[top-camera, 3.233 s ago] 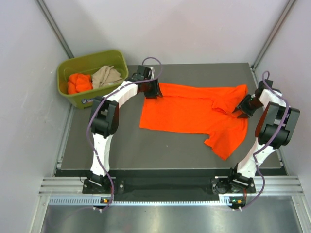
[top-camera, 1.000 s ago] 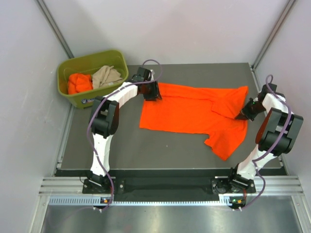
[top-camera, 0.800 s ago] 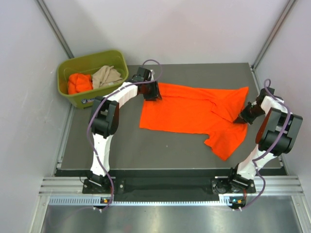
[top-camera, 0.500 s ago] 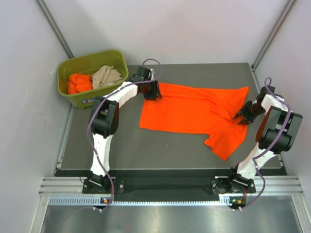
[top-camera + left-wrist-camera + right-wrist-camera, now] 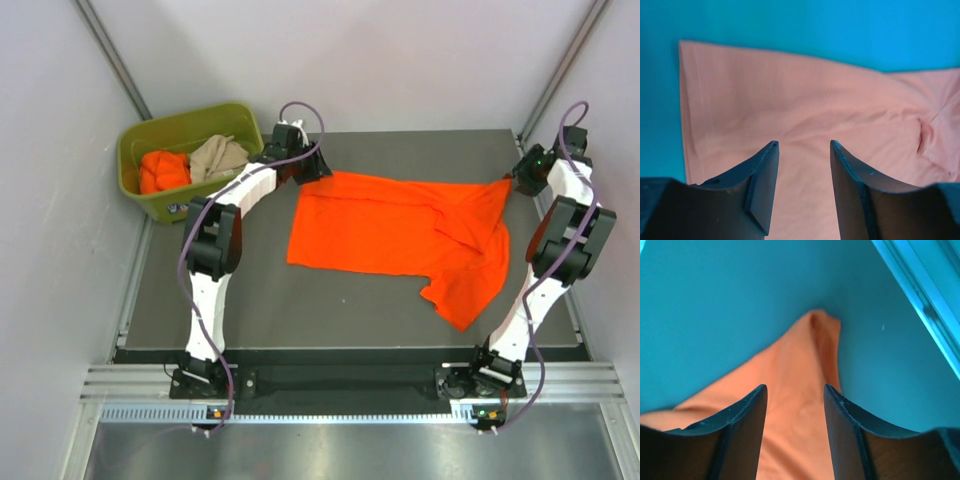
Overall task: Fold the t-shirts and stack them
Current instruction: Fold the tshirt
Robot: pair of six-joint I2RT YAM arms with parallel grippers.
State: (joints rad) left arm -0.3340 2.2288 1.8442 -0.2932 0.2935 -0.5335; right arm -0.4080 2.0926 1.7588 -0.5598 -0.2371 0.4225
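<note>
A: Shirt [image 5: 400, 225] freed: both arms hover by its far corners; it lies spread on the table [image 5: 250, 290], right side rumpled
B: Claws?
A: Left claw [image 5: 802, 145], right claw [image 5: 795, 387] half open, empty. Still flattening, I'd judge; next regrip the far right corner

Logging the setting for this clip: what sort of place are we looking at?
Probably a lab test cell, not a home: plain white panels wall in a dark table, the left arm and right arm stand on a metal rail, and an olive bin holds crumpled clothes.
</note>
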